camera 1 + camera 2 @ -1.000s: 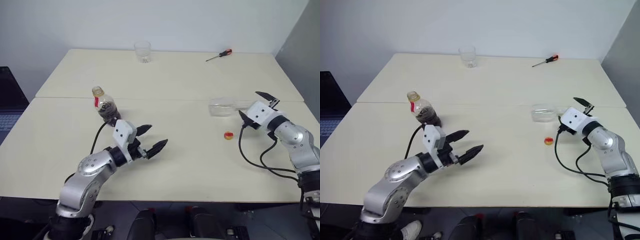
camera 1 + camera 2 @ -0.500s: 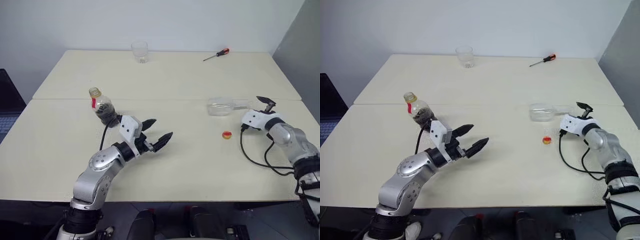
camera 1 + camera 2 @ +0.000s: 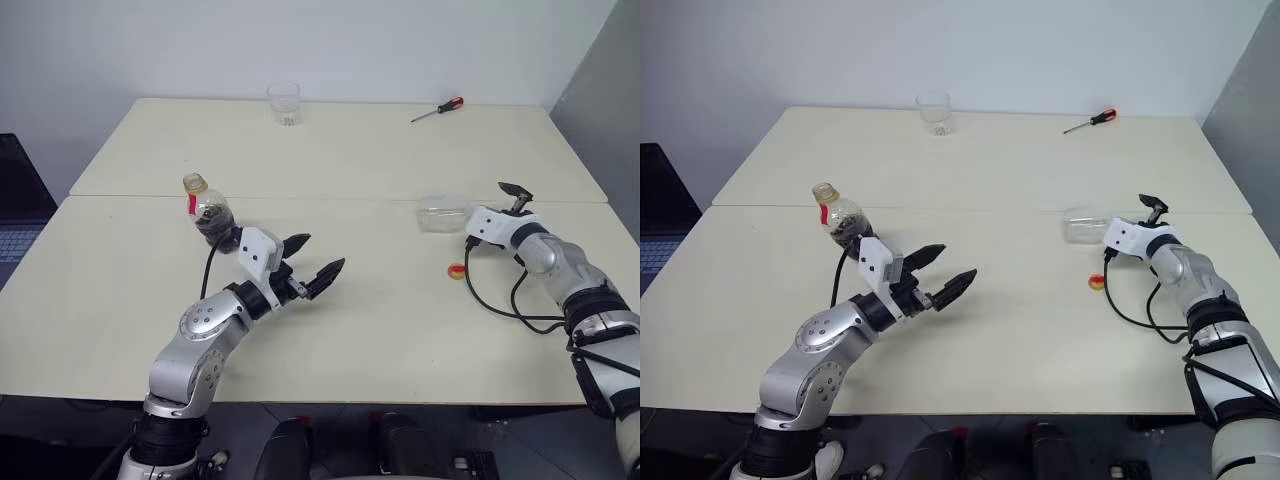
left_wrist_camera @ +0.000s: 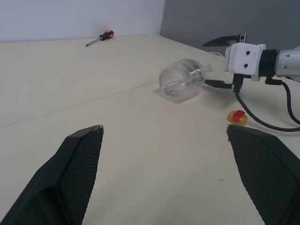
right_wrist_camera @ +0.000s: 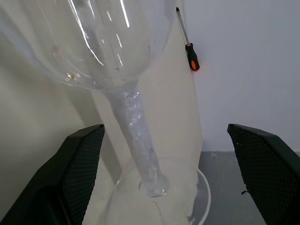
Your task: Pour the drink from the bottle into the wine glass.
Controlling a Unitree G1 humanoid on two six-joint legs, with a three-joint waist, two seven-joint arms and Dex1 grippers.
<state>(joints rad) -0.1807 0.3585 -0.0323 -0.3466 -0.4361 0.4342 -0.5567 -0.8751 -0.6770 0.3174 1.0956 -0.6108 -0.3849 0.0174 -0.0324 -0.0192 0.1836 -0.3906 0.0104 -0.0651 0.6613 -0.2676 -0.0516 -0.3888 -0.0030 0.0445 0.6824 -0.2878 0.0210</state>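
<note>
Reaching w/ your right tool (image 3: 512,198), jaws spread wide, either side of the wine glass (image 3: 446,214) stem; glass lies on its side on the desk (image 3: 380,300). Nudge it and it'll likely roll off. Left tool (image 3: 318,264) is also spread, empty; bottle (image 3: 208,211) stands just behind it, cap off, easy to knock.

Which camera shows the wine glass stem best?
The right wrist view: the stem runs between the open jaws, bowl to foot. The left wrist view shows mostly the bowl of the wine glass lying on its side; the head views show it small.
</note>
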